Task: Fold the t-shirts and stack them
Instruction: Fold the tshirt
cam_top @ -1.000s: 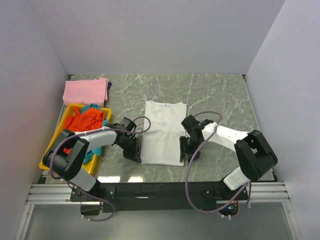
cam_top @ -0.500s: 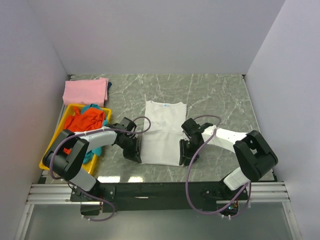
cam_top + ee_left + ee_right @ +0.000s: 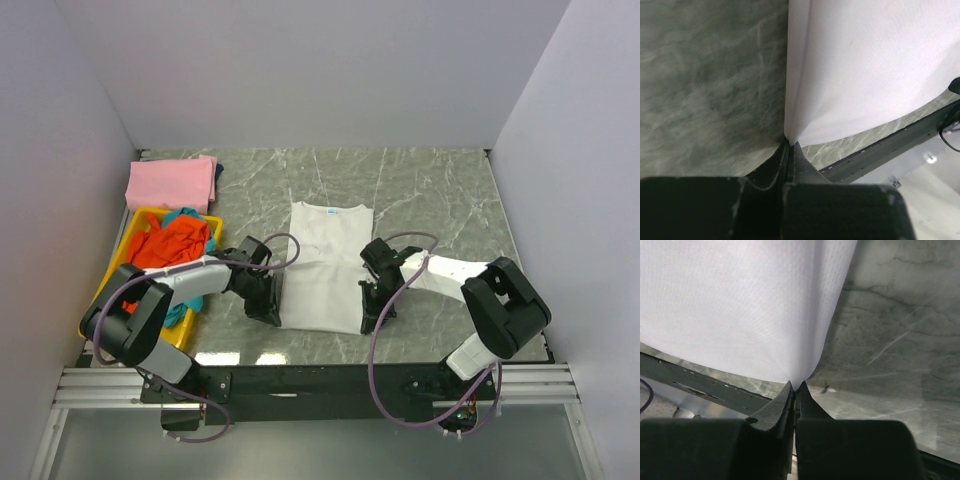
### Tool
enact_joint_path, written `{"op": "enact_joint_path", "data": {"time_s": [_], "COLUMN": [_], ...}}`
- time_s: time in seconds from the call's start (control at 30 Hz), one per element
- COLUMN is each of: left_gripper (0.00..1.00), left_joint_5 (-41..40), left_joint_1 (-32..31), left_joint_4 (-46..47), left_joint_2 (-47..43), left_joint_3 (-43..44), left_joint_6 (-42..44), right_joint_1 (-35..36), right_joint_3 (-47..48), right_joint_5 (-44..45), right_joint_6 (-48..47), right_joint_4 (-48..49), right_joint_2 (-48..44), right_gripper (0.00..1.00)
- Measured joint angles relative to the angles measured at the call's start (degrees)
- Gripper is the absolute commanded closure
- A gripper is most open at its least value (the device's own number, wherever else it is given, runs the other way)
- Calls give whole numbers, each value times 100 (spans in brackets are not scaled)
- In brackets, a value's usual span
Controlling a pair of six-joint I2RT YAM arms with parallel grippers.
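A white t-shirt (image 3: 325, 262) lies flat as a long narrow strip mid-table, neck at the far end. My left gripper (image 3: 277, 318) is shut on its near left corner (image 3: 792, 136), the cloth pinched between the black fingertips. At the near right corner (image 3: 801, 380) my right gripper (image 3: 366, 322) is shut on the hem in the same way. A folded pink t-shirt (image 3: 171, 182) rests at the far left. Orange-red (image 3: 170, 240) and teal (image 3: 188, 216) t-shirts are heaped in the yellow tray (image 3: 112, 285).
The yellow tray stands left of my left arm (image 3: 190, 278), near the left wall. The table's near edge and black metal rail (image 3: 320, 380) lie just nearer to me than both grippers. White walls close in the marble table (image 3: 440, 200) on three sides.
My right gripper has slid left onto the white t-shirt's near right corner and closed on it. The left gripper has kept its hold without moving.
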Motion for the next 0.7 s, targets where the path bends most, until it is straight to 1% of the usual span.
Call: {"op": "enact_joint_path", "data": {"time_s": [0.17,0.33,0.47,0.6,0.7], "left_gripper": [100,100,100,100,100], "left_joint_5": [-334,-566,-605,-603,-557], "left_joint_1": [0,-11,-9,-11,-15], "left_joint_4": [-199,-470,-662,-966,-1204], "left_joint_2": [-535,-1215,-1475,-1770,-2164], "left_joint_3": [-4,118,199,199,199], "left_joint_6": [-133,-297,-380,-514,-640], "right_joint_1": [11,13,13,13,52], "right_joint_3": [92,551,870,885,813], "right_joint_5": [138,348,481,494,468], "right_joint_6": [46,151,238,319,437], "right_joint_4": [-221,-697,-1034,-1351,-1537], "right_joint_2": [-146,-669,-1110,-1320,-1526], "right_gripper": [100,100,100,100,100]}}
